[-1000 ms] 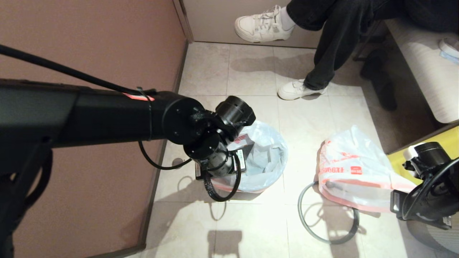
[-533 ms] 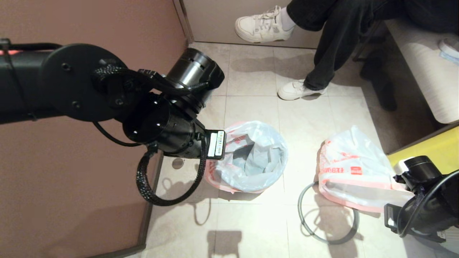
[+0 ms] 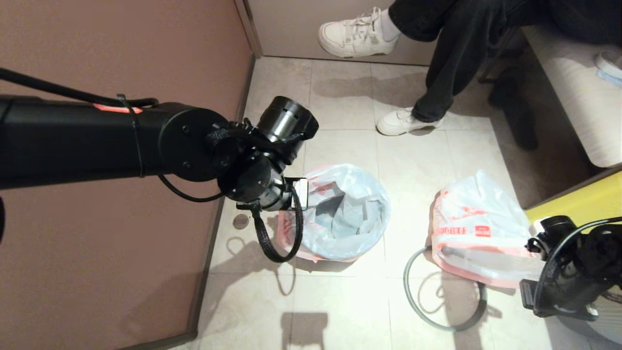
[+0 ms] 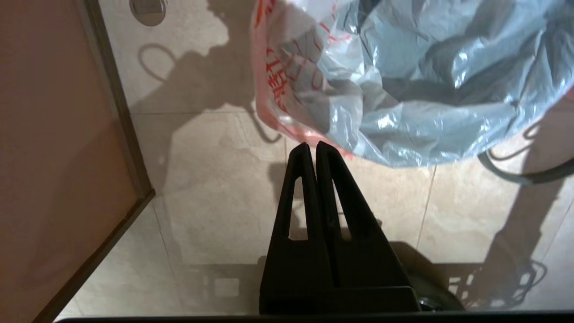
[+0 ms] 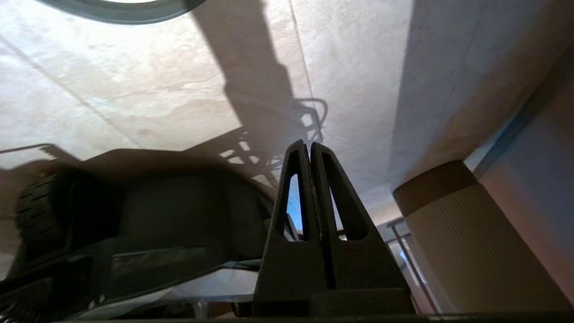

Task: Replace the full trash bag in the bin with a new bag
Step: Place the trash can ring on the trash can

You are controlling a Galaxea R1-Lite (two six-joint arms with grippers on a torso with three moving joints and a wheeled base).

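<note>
new bag (image 3: 350, 214) lines the bin (image 3: 311, 250) mid-floor; full trash bag (image 3: 478, 231) lies right, on grey ring (image 3: 440, 304). left tool (image 4: 312, 150) pinched empty above the bin's near-left rim; right tool (image 5: 306, 148) pinched empty (near right). seated person's shoes (image 3: 357, 34) far, brown wall (image 3: 121, 53) left, tiled floor (image 3: 340, 311).

Red Chinese print marks the full trash bag (image 3: 478, 228) (characters too small to read)

The new bag (image 3: 347, 214) lines the bin; the full trash bag (image 3: 478, 231) lies beside a grey ring (image 3: 444, 296).
</note>
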